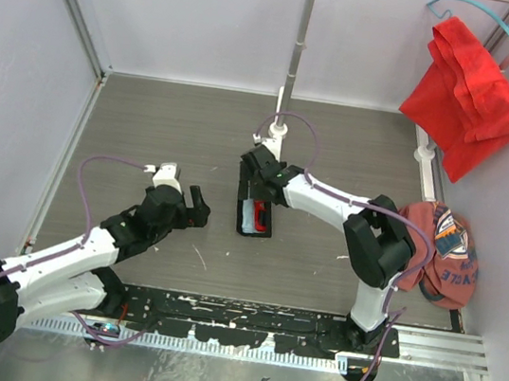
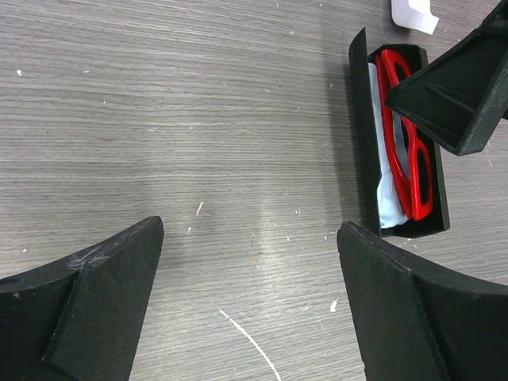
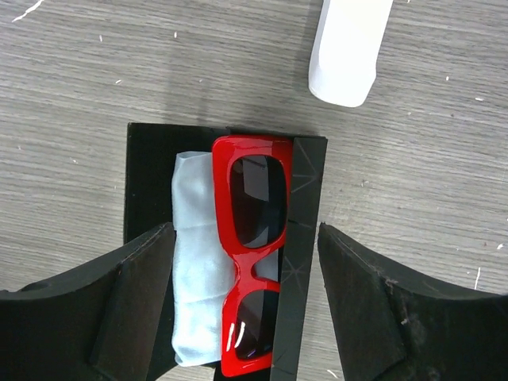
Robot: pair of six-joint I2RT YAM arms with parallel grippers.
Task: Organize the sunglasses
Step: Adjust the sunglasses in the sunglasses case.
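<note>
While above the black case (image 3: 147,175) with sunglasses (image 3: 252,270) and blue cloth (image 3: 194,270) inside, right jaws open; left jaws wide open.

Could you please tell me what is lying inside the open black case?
The red sunglasses lie inside the black case, lenses facing up, with the pale blue cloth alongside them. Their arms and the case floor beneath both items are covered, so they cannot be seen.
</note>
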